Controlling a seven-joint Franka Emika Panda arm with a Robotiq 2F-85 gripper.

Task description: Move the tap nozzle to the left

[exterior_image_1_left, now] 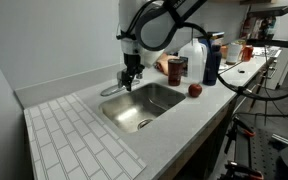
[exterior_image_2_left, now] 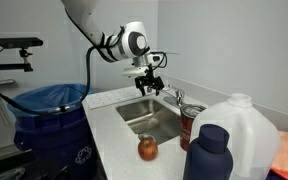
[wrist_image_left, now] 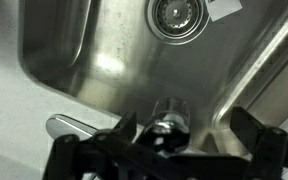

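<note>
The tap nozzle point(wrist_image_left: 170, 108) is a shiny chrome spout reaching over the steel sink; its flat base plate lies to the left on the counter. My gripper point(wrist_image_left: 179, 138) is open, with the nozzle's end between its dark fingers and gaps on both sides. In both exterior views the gripper point(exterior_image_1_left: 131, 77) point(exterior_image_2_left: 147, 82) points down at the back edge of the sink. The tap point(exterior_image_1_left: 113, 90) shows just beside it, and its base point(exterior_image_2_left: 178, 99) stands at the sink's far rim.
The sink basin point(exterior_image_1_left: 144, 106) point(exterior_image_2_left: 152, 120) has a drain point(wrist_image_left: 179, 14). A red apple point(exterior_image_1_left: 195, 90) point(exterior_image_2_left: 147, 148), a white jug point(exterior_image_1_left: 192, 55) point(exterior_image_2_left: 237, 128), a dark blue bottle point(exterior_image_1_left: 212, 60) point(exterior_image_2_left: 210, 155) and a jar point(exterior_image_1_left: 174, 68) stand on the counter. A white tiled mat point(exterior_image_1_left: 79, 140) lies beside the sink.
</note>
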